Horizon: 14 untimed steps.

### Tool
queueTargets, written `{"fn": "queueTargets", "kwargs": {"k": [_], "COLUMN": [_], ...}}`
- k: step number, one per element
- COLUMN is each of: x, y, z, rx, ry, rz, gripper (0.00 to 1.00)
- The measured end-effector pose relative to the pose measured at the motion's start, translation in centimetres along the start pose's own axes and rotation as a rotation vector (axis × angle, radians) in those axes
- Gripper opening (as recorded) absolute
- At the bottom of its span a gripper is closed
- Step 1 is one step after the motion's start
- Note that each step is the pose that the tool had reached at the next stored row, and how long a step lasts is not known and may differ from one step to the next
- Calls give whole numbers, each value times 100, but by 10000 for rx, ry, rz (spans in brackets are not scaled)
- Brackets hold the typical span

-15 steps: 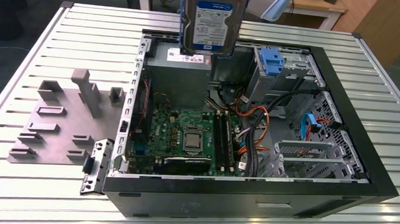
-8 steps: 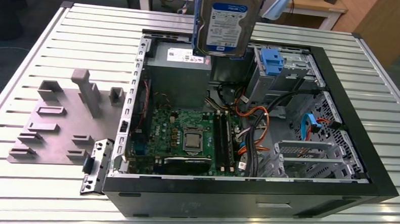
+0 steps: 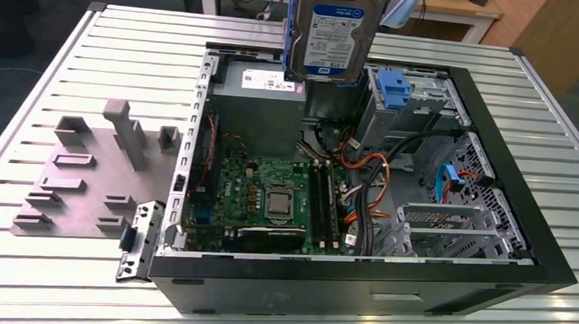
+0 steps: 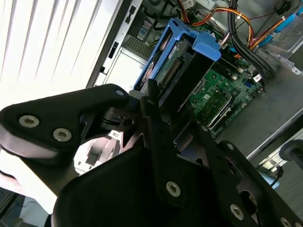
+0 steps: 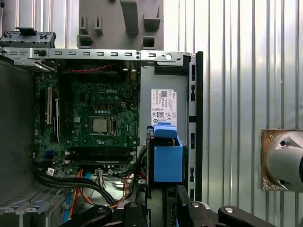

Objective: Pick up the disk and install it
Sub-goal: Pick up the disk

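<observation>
The disk [image 3: 332,36], a silver drive with a white-and-blue label in a blue plastic carrier, hangs upright in the air above the rear of the open computer case [image 3: 535,249]. It sits over the gap between the grey power-supply box [image 3: 263,95] and the drive cage. My gripper [image 4: 175,111] is shut on it, its black fingers [image 4: 152,101] clamping the drive's two flat sides. The carrier's blue end tab [image 4: 206,48] is at the top, by my gripper's fingers. In the first wrist view the disk's blue carrier end [image 5: 167,158] is held between the fingers of my gripper [image 5: 163,194], beside the power-supply box [image 5: 163,106].
A grey metal drive cage with another blue-tabbed caddy [image 3: 395,90] stands in the case at the exterior view's right. Cables [image 3: 367,180] run beside the motherboard [image 3: 268,198]. A grey slotted fixture block [image 3: 93,175] and a loose metal bracket [image 3: 139,240] lie on the slatted table [image 3: 69,284].
</observation>
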State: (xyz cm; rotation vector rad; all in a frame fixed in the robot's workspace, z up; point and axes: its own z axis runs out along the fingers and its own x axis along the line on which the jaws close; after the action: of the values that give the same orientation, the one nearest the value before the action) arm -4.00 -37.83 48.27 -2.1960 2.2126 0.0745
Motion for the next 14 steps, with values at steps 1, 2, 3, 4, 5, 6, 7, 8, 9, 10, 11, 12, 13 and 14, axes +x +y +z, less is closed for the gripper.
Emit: {"fn": "queueTargets", "kwargs": {"k": [1, 2, 3, 4, 5, 6, 7, 8, 9, 10, 11, 12, 13, 14], "x": [0, 0, 0, 1, 5, 11, 19, 29, 42, 56, 72, 90, 107, 125], "y": [0, -1, -1, -1, -2, -2, -2, -1, -2, -1, -2, -2, -2, -2], "z": [0, 0, 0, 0, 0, -1, -1, -2, -2, -3, -4, -4, -5, -6], "rx": [0, 0, 0, 0, -1, 0, 0, 0, 0, -1, 0, 0, 0, 0], "ry": [1, 0, 0, -1, 1, 0, 0, 1, 1, 1, 2, 0, 1, 0], "rz": [0, 0, 0, 0, -1, -1, -1, 0, 0, 0, 0, 0, 0, 0], "gripper": [35, 35, 35, 35, 35, 35, 35, 35, 35, 35, 35, 35, 35, 35]}}
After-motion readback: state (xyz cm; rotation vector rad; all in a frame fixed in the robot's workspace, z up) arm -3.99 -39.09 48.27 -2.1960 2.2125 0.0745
